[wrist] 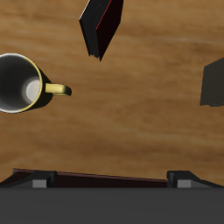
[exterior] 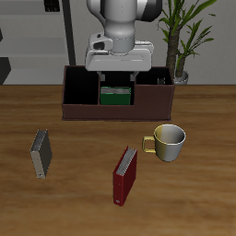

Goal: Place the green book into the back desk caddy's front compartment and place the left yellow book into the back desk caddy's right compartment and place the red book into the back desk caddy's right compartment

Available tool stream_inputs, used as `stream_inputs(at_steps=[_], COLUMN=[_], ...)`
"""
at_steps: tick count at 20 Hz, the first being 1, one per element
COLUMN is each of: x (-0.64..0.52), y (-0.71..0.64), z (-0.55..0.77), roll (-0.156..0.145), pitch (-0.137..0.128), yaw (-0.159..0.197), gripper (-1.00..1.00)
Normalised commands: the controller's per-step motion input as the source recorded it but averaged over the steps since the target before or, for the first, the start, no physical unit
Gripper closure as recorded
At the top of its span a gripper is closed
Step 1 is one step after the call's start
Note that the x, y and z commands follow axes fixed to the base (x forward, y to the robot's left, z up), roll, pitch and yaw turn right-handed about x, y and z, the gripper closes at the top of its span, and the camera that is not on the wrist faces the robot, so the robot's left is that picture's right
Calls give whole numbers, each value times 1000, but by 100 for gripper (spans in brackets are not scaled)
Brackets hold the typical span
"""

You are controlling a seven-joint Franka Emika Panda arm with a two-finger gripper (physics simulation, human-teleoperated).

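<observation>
The green book [exterior: 114, 95] stands in the small middle section of the back desk caddy [exterior: 74, 112], the front compartment. My gripper [exterior: 115, 72] hangs just above it, open, with nothing between its fingers. In the wrist view the two fingertips [wrist: 39, 182] sit wide apart around my gripper [wrist: 109, 180], over the caddy's wall [wrist: 109, 177]. The red book [exterior: 124, 175] [wrist: 102, 26] rests on the table nearer the front edge. The left book is in view. I cannot make out what the caddy's end sections hold.
A yellow-handled mug [exterior: 169, 141] [wrist: 22, 83] stands beside the red book. A grey book [exterior: 40, 152] [wrist: 213, 83] rests on the table, away from the caddy. A potted plant [exterior: 182, 37] stands behind the caddy's end.
</observation>
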Motion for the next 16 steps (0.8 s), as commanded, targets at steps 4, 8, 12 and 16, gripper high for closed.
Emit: stream_inputs(at_steps=[4, 8, 12, 16], x=[589, 480, 417, 506], y=[-139, 100, 292, 333], z=[97, 199, 171, -82], roll=[-31, -5, 30, 51], pitch=[5, -16, -23, 21], yaw=[45, -12, -41, -2], gripper=[-100, -100, -100, -100])
